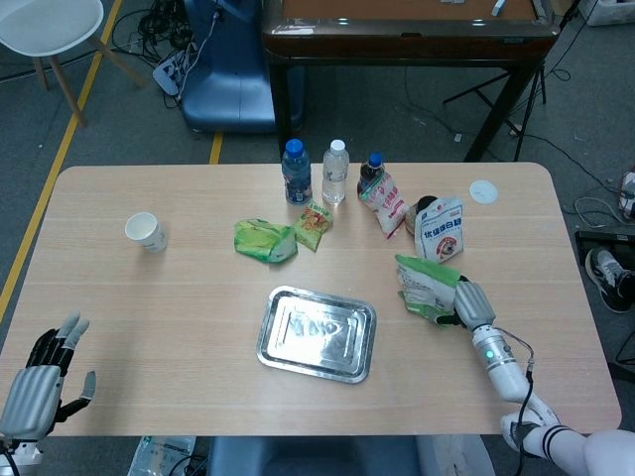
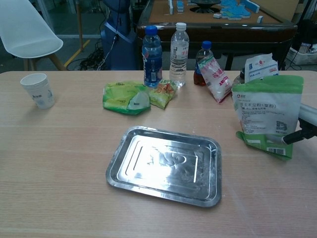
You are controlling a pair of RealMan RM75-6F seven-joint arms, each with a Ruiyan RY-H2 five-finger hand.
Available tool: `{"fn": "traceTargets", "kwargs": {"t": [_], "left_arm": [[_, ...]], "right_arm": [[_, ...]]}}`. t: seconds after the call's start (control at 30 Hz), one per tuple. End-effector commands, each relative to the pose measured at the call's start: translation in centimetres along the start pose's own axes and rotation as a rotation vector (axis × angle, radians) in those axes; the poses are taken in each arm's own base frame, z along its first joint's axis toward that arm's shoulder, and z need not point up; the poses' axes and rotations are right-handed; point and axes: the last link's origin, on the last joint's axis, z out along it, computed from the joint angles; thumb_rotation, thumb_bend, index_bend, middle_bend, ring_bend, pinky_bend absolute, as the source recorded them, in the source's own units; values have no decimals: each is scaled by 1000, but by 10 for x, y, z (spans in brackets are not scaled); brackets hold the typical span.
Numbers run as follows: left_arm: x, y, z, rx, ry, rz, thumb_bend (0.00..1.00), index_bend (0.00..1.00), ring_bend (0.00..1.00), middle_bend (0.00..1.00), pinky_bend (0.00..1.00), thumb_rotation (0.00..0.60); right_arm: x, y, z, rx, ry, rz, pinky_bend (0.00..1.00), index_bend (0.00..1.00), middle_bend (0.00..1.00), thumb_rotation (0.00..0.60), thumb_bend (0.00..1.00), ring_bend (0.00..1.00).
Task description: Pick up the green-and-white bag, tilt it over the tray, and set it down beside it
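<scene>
Right of centre in the head view, the right hand [image 1: 472, 304] sits against the green-and-white bag [image 1: 429, 288], fingers wrapped round its far side and gripping it. Bag leans a little, lower edge at or just above the table [image 1: 149, 297]; whether it touches the wood, cannot tell. Most of the hand is behind the bag in the chest view: only a dark fingertip and a slice of pale wrist show at the right edge [image 2: 303, 130], cut off by the frame. Bag there [image 2: 267, 115] stands almost upright, green band on top, printing too small to read.

Tray [image 1: 317, 333], bright metal, lies at centre frame, left of the bag and apart from it. Glare on its floor hides whatever may be inside; in the chest view [image 2: 166, 163] it shows only reflections.

Lower left corner, head view: left hand [image 1: 40, 382], fingers spread, holding nothing, partly off the table's edge and cut by the frame. Not seen from the chest.

Upper middle: blue-labelled bottle [image 1: 295, 172], clear bottle [image 1: 335, 172], dark bottle [image 1: 371, 172] half covered by a leaning red-and-white packet [image 1: 386, 204]. Blue-and-white pouch [image 1: 440, 229] stands just behind the held bag, with a dark round object beside it, mostly hidden. Crumpled green packet [image 1: 264, 240] and a small snack packet [image 1: 314, 225] touch. Paper cup [image 1: 145, 231] upper left. Small white disc [image 1: 483, 191] far right.
</scene>
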Motion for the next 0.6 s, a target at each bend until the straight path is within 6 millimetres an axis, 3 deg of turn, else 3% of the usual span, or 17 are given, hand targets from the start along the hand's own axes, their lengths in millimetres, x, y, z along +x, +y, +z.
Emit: {"fn": "traceTargets", "kwargs": {"t": [0.03,0.3,0.6], "left_arm": [[0,1,0,-2,-1,0,475,14,58,0,23,600],[-2,1,1,-2,-4,0,475,14,58,0,23,600],[-3,1,4,-2,-9,3,475,14,58,0,23,600]], "right_arm": [[-1,0,-2,11,16,14,278,407,405,600,423,253],[0,2,-10,54,61,33,437,522,489,600,593,346],[2,-13,-19,175,117,68,478,573,532,600,628,394]]}}
